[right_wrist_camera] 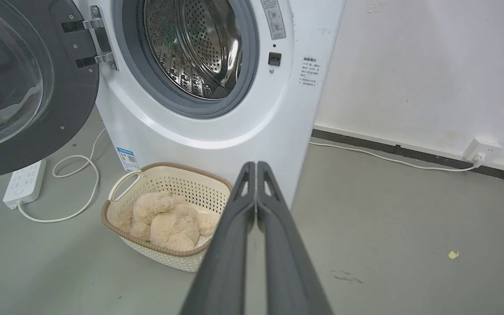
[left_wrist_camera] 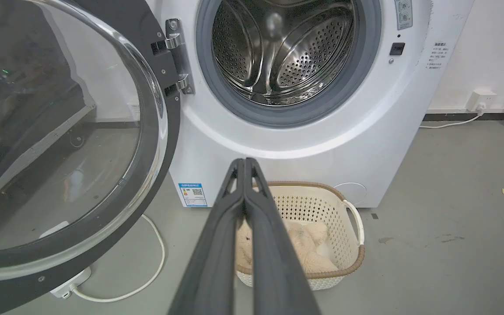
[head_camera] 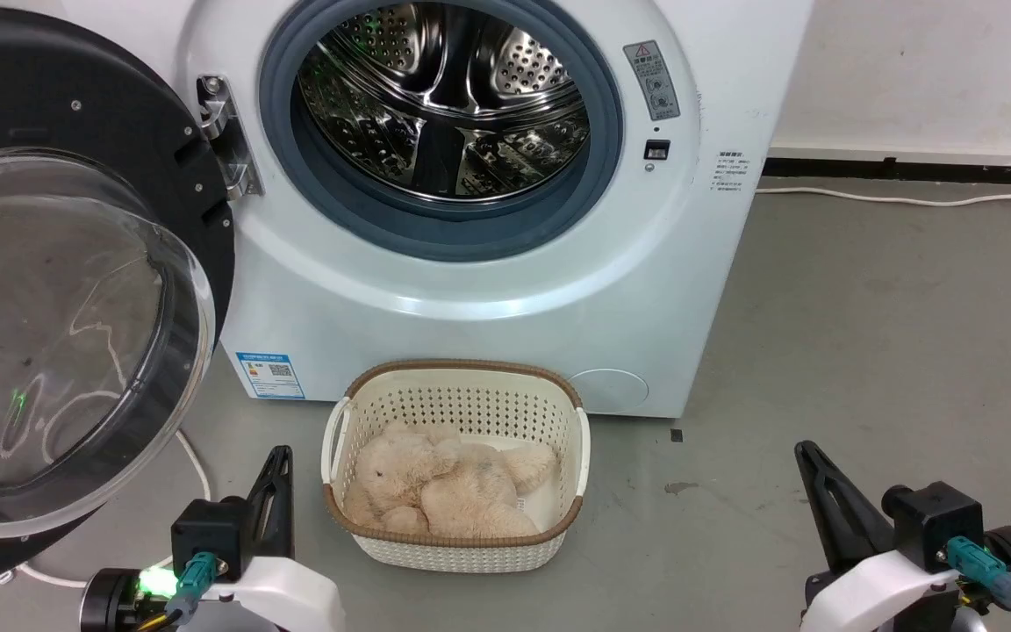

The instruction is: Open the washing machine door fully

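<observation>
The white washing machine (head_camera: 488,290) stands ahead with its steel drum exposed. Its door (head_camera: 58,290), a black ring around a bulging glass bowl, is swung wide out to the left on its hinge (head_camera: 226,136); it also shows in the left wrist view (left_wrist_camera: 59,144) and the right wrist view (right_wrist_camera: 20,87). My left gripper (head_camera: 279,456) is low at the left, shut and empty, just right of the door's lower edge and apart from it. My right gripper (head_camera: 806,452) is low at the right, shut and empty, over bare floor.
A cream perforated basket (head_camera: 457,399) holding a beige plush toy (head_camera: 444,487) sits on the floor against the washer's front, between my grippers. A white power strip (right_wrist_camera: 24,183) and its cable lie under the door. Grey floor (head_camera: 892,333) extends to the right.
</observation>
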Controlling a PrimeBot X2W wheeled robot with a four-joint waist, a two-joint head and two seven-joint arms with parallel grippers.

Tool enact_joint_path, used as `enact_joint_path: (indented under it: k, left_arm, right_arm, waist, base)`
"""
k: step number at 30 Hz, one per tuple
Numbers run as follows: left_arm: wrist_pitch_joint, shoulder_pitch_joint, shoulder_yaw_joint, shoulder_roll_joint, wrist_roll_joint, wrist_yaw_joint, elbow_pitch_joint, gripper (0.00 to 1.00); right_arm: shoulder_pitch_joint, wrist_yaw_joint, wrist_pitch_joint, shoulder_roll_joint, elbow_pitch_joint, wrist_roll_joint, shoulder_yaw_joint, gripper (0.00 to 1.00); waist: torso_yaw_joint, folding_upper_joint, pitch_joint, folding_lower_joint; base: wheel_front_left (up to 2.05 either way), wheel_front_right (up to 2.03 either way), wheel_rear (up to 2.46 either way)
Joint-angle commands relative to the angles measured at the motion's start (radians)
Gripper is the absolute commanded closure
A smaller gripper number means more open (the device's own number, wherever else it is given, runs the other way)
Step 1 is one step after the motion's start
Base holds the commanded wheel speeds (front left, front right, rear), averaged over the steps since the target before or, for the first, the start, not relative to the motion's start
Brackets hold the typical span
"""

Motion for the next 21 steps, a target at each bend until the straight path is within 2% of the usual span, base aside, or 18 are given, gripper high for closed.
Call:
enact_joint_path:
  k: [1,21]
  left_arm:
    - [0.000,-0.015,0.003,-0.001,0.003,-0.005,-0.004,1.00]
    - [0.000,-0.015,0.003,-0.001,0.003,-0.005,-0.004,1.00]
  right_arm:
    - [-0.012,0.001,0.001,0.001,-0.005,-0.008,0.000,1.00]
    - [-0.012,0.001,0.001,0.001,-0.005,-0.008,0.000,1.00]
  waist:
    - [0.000,0.0000,0.000,0.0000]
    - [0.000,0.0000,0.000,0.0000]
  base:
    - [0.00,0.00,0.00]
    - [0.00,0.00,0.00]
